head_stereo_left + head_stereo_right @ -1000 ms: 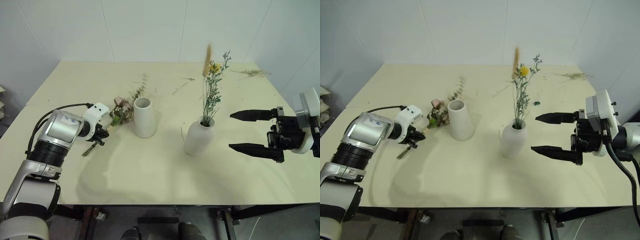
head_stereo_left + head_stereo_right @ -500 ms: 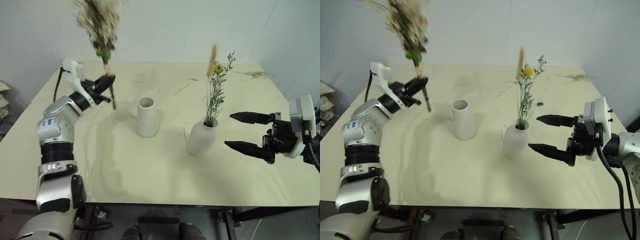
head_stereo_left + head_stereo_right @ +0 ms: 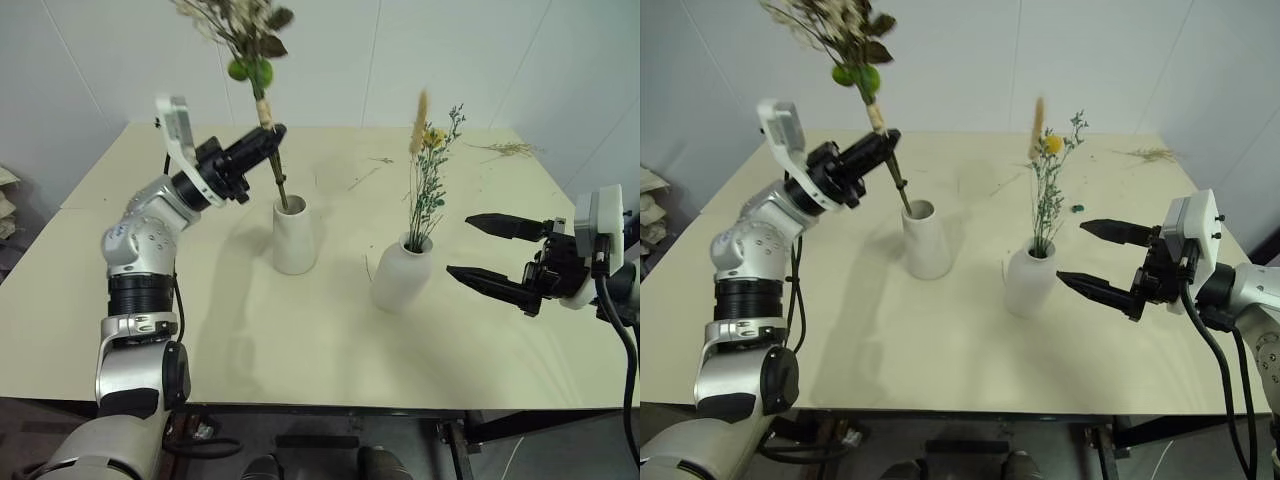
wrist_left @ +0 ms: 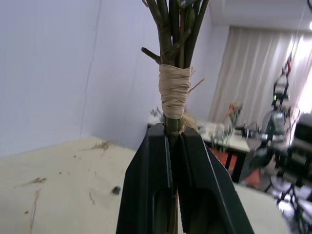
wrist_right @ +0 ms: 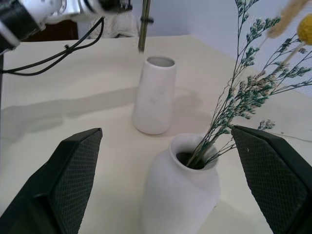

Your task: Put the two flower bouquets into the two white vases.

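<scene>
Silver-grey jointed left arm (image 3: 140,250) with black collars, blue lettering and a thin black cable. White camera block and black cable on right wrist (image 3: 600,240). Long, tapered black fingers (image 3: 500,225), mesh-textured pads.

A: What is the left pincer (image 3: 883,146) doing?
B: It is clamping the bushy bouquet (image 3: 853,45), stem ends hanging just above the cylinder vase (image 3: 924,239).
A: And the right pincer (image 3: 1092,258)?
B: It is gaping beside the bottle vase (image 3: 1029,282), which is holding the slim bouquet (image 3: 1048,175) on the desk (image 3: 940,340).

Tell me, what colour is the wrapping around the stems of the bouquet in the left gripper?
Pale tan, like raffia; the wrapping shows best in the left wrist view.
</scene>
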You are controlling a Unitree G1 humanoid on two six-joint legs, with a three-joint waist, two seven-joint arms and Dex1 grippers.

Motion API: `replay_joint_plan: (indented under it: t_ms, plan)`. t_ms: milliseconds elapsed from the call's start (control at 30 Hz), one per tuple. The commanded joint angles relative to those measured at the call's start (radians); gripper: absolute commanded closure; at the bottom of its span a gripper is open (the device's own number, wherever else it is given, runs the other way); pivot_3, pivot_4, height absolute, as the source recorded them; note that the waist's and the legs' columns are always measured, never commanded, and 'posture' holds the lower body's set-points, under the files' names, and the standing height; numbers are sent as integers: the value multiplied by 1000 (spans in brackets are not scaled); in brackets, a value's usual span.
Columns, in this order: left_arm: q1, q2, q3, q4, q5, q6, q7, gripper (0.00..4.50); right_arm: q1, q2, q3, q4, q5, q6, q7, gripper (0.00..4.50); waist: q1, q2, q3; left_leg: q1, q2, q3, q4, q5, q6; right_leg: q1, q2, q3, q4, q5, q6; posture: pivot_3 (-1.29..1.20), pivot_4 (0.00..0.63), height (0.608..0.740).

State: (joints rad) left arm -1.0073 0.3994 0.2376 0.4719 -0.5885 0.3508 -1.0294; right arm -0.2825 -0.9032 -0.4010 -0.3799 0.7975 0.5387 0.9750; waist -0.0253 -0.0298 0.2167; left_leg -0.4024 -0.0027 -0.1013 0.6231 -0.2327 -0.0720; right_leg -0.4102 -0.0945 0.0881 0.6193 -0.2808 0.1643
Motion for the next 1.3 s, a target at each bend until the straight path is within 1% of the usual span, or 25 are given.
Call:
replay_joint_plan:
  t_ms: [33, 100, 233, 333, 533, 700, 833, 1033, 1167, 1233, 1267, 1300]
  plan:
    - [-17, -23, 22, 71, 23, -153, -28, 4473, 14, 9, -55, -49, 18, -12, -34, 0, 0, 0, 0, 0, 0, 0, 0, 0, 0, 0, 0, 0, 0, 0, 0, 0, 150, 740]
    - [-42, -51, 49, 133, 7, -194, -9, 4473, 33, 18, -62, -70, 27, -6, -55, 0, 1, 0, 0, 0, 0, 0, 0, 0, 0, 0, 0, 0, -1, 0, 0, 0, 150, 740]
    - [-88, -79, 82, 159, -50, -149, 0, 4473, 58, 19, -77, -105, 48, 9, -80, 0, 0, 0, 0, -1, 0, 0, 0, 0, 1, 0, 0, 0, -2, 0, 1, 0, 150, 740]
    - [-110, -64, 90, 135, -91, -52, -21, 4473, 80, 9, -96, -120, 64, 22, -88, 0, 0, 0, 0, -1, 0, 0, 0, -1, 1, 0, 0, 0, -2, 1, 1, 0, 150, 740]
    - [-130, -28, 75, 123, -79, -19, -62, 4473, 92, 7, -102, -125, 70, 27, -101, 0, -3, 0, 0, -1, 0, 0, 0, -1, 1, 0, 0, 0, -1, 1, 1, 0, 150, 740]
    - [-146, -26, 70, 193, -29, -119, -70, 4473, 83, 9, -93, -122, 69, 24, -106, 0, 0, 0, 0, -1, 0, 0, 0, -1, 1, 0, 0, 0, -2, 1, 1, 0, 150, 740]
    - [-165, -48, 72, 283, 15, -254, -66, 4473, 81, 11, -91, -125, 72, 25, -113, 0, 1, 0, 0, -1, 0, 0, 0, -1, 1, 0, 0, 0, -2, 1, 1, 0, 150, 740]
    - [-198, -85, 70, 411, 41, -349, -95, 4473, 83, 14, -91, -133, 78, 27, -128, 0, 1, 0, 0, -1, 0, 0, -1, -1, 1, 0, 0, 0, -3, 1, 1, 0, 150, 740]
    - [-174, -98, 51, 477, 85, -418, -121, 4473, 98, 19, -101, -152, 94, 35, -144, 0, -2, 0, 0, -1, 0, 0, -1, -1, 1, 0, 0, 0, -4, 1, 1, 0, 150, 740]
    - [-162, -101, 41, 510, 118, -480, -121, 3839, 106, 17, -109, -160, 104, 39, -150, 0, -1, 0, 0, -1, 0, 0, -2, -1, 1, 0, 0, 0, -4, 1, 1, 0, 150, 740]
    - [-161, -101, 43, 526, 126, -497, -120, 3633, 107, 16, -111, -163, 107, 40, -153, 0, -1, 0, 0, -1, 0, 0, -1, -1, 1, 0, 0, 0, -4, 1, 1, 0, 150, 740]
    - [-162, -97, 45, 540, 132, -510, -120, 3331, 107, 11, -116, -166, 112, 43, -156, 0, -2, 0, 0, -1, 0, 0, -1, -1, 1, 0, 0, 0, -4, 1, 1, 0, 150, 740]
